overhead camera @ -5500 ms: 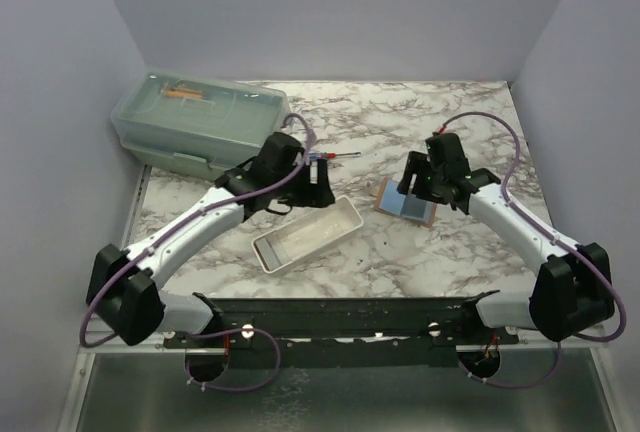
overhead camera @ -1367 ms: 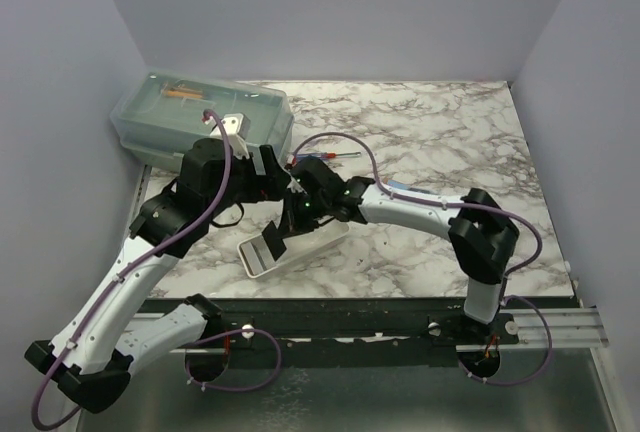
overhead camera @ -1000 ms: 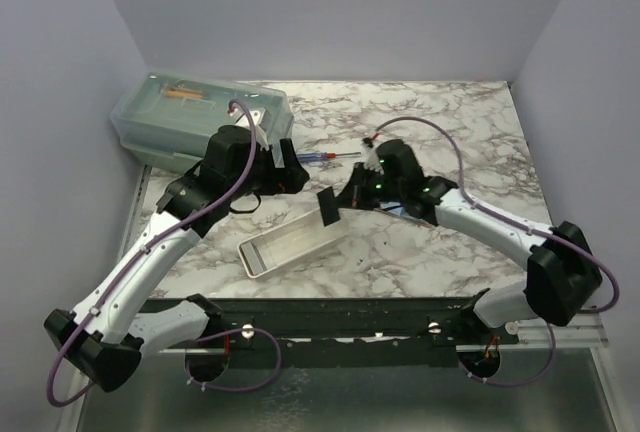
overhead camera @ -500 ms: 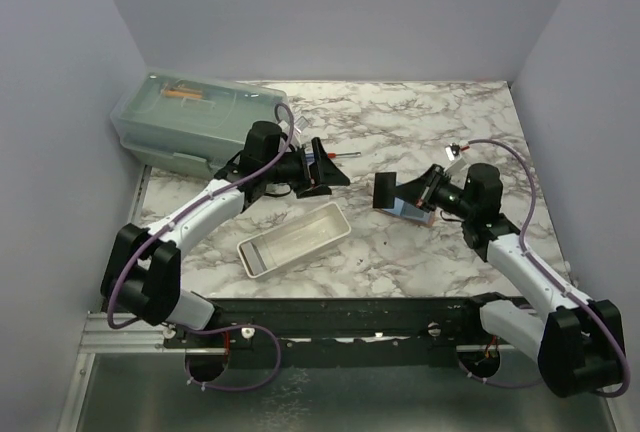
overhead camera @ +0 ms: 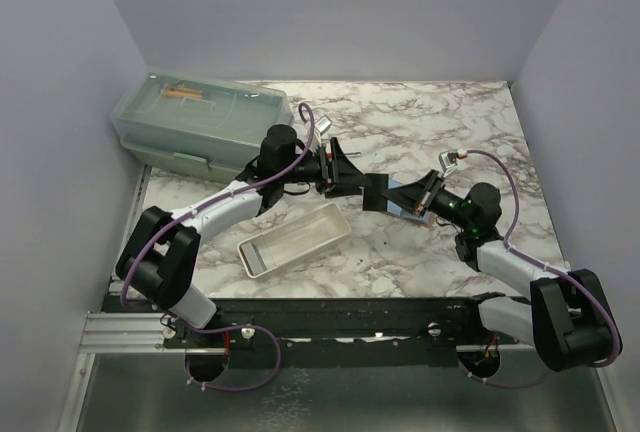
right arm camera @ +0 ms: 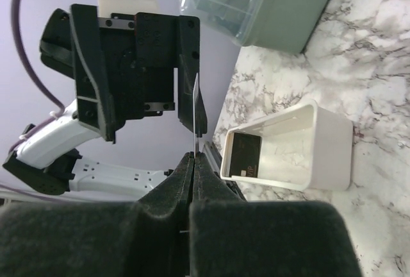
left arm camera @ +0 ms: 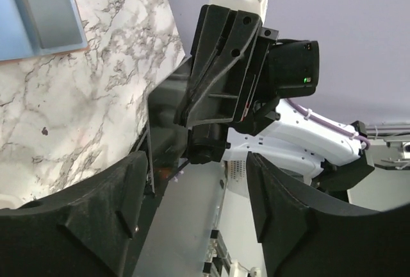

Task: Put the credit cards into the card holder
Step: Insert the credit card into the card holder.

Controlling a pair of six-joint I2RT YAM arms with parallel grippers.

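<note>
Soft, even light from above fills the overhead view. The marbled table [overhead camera: 440, 132] is bright without glare, and only faint, diffuse shadows lie under the arms and the white tray [overhead camera: 293, 240]. The metal strip [overhead camera: 330, 392] at 6 o'clock is dimmer. In the left wrist view the left fingers [left arm camera: 70, 226], at 6 o'clock, are dark, out-of-focus blurs against a sharp background. The right fingers [right arm camera: 96, 238] blur likewise, while the credit card [right arm camera: 194, 117] edge between them is crisp.
</note>
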